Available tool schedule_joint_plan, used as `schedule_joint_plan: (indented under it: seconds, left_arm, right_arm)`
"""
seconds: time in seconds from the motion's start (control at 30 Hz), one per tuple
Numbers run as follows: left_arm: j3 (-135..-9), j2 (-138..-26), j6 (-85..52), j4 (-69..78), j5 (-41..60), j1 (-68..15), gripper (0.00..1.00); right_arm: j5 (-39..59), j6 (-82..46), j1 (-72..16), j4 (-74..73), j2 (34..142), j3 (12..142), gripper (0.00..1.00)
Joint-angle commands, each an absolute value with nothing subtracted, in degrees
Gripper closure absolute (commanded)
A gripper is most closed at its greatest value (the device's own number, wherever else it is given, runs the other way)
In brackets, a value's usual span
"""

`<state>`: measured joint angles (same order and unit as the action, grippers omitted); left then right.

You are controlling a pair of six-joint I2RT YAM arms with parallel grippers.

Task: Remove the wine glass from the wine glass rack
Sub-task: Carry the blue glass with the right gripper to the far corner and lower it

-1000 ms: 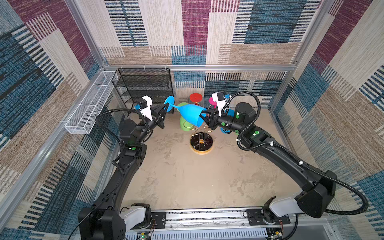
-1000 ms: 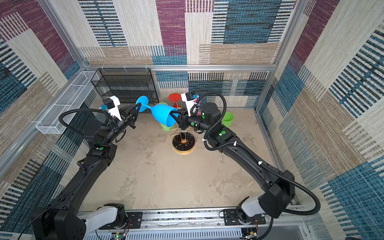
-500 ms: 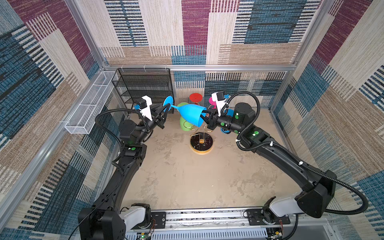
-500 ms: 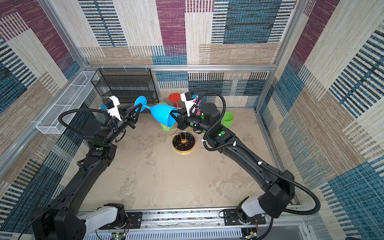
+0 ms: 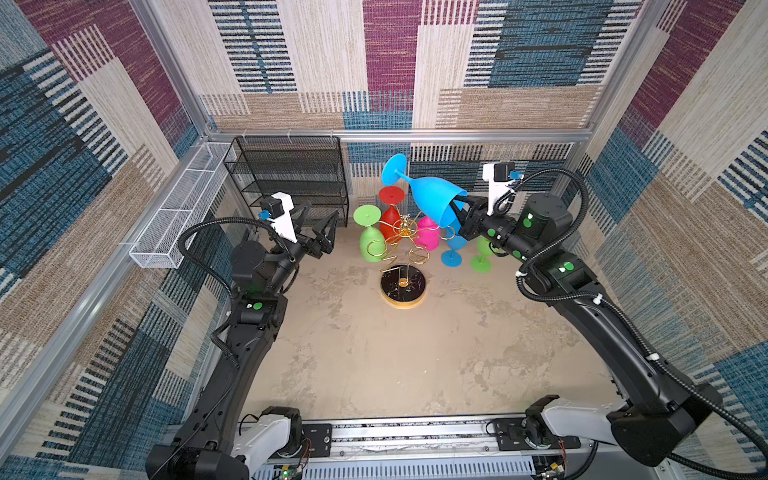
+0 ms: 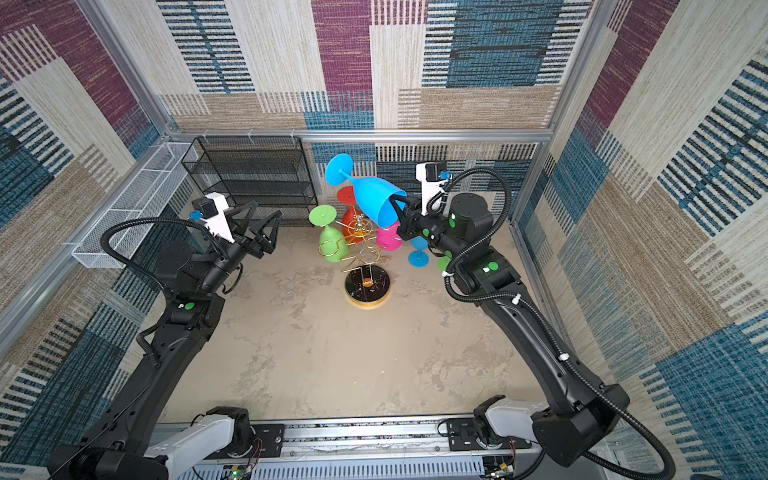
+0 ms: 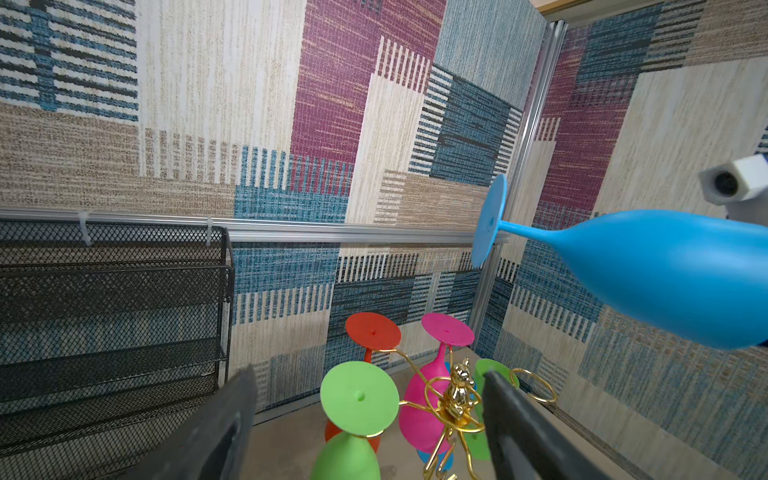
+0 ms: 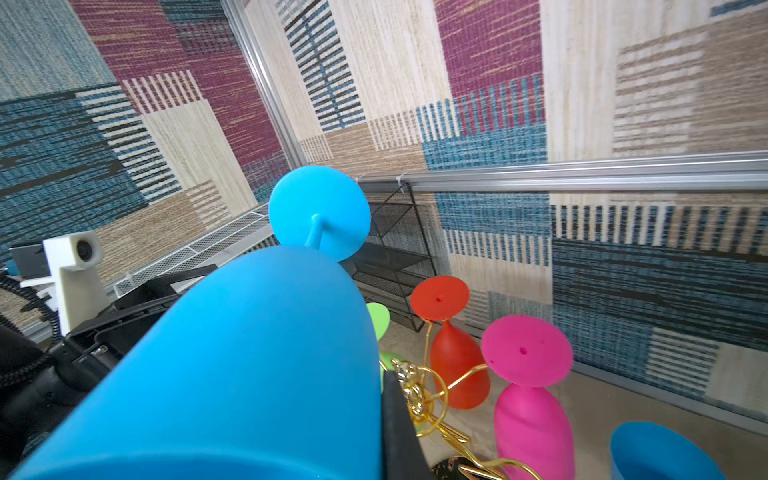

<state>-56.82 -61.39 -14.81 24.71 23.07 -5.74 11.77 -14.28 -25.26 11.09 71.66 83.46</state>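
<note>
At the left of the tabletop (image 5: 374, 365), before the black mesh shelf (image 5: 291, 178), the left hand (image 5: 318, 218) hangs with its jaws spread apart and nothing between them. At centre stands the wine glass rack (image 5: 409, 291). A green glass (image 5: 371, 245), a red glass (image 5: 390, 222) and a pink glass (image 5: 428, 237) hang foot-up in its gold rings. Above and just right of it, clear of every ring, the blue wine glass (image 5: 432, 199) is held tilted, foot uppermost. The right hand (image 5: 456, 212) is clamped on its rim, one finger inside the bowl, probably because the bowl is too wide to span. Setting it down appears to remain.
</note>
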Motion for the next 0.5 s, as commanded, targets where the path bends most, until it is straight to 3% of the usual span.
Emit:
schedule_joint_plan:
  seconds: [0.0, 0.23, 0.47]
  left_arm:
    - [-56.1, -61.0, -12.3, 24.4, 19.4, -5.2, 0.11]
    - [-58.1, -61.6, -14.3, 16.4, 18.4, -1.4, 0.06]
    - [-51.5, -59.8, -15.9, 19.9, 18.2, 2.8, 0.07]
  right_arm:
    - [5.4, -13.1, -21.4, 17.4, 68.7, 83.8, 1.0]
    - [2.2, -11.6, -8.6, 31.8, 65.3, 86.2, 1.0]
    - [3.5, -10.0, 4.5, 37.9, 64.5, 83.4, 1.0]
